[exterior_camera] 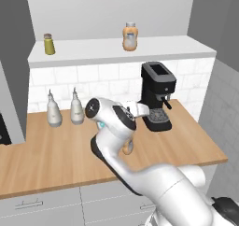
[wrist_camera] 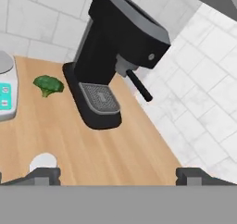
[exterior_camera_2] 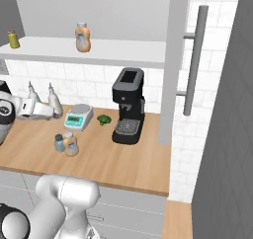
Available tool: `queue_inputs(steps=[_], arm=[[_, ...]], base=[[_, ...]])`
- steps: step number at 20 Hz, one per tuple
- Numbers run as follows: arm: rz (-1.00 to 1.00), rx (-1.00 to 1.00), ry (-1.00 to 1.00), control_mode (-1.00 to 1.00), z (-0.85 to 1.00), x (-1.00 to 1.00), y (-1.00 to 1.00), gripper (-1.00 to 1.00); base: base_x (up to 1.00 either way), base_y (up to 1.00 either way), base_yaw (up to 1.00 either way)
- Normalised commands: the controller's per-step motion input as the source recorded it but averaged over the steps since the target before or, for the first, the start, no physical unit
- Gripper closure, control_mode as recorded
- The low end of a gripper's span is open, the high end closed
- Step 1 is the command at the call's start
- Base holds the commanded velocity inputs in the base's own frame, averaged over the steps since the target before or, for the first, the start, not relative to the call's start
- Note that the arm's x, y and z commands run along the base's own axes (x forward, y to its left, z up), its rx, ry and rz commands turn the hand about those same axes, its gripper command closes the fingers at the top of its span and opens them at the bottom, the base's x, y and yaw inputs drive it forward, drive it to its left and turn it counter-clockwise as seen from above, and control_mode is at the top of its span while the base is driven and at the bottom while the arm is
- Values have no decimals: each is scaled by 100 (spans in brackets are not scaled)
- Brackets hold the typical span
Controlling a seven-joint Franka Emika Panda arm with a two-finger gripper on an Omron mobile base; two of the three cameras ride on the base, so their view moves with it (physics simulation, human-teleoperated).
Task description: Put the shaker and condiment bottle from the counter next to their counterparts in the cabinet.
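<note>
Two dark fingertips (wrist_camera: 44,174) of the gripper (wrist_camera: 118,176) stand spread wide with nothing between them, above the light-brown wooden counter (wrist_camera: 69,135). Just below them on that counter, side by side, stand the slim orange condiment bottle (exterior_camera_2: 71,144) and the pale blue-grey shaker (exterior_camera_2: 59,143). Beyond sits a black coffee machine (wrist_camera: 113,56).

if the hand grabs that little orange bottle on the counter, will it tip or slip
The orange bottle stands upright, slim and taller than wide, so a sideways nudge would probably tip it. It stands right beside the shaker, so that may get bumped too. Its sides look smooth and rounded, so it could slip in a loose grip.
</note>
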Motion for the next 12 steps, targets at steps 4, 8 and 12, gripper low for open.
queue_inputs(steps=[4,8,12], arm=[[-5,-1,-15,-100,-55,10,17,-100],[-1,0,-34,-100,-55,1,38,-100],[-1,-4,-21,-100,-26,0,38,-100]], base=[[0,0,0],[0,0,0],[0,0,0]])
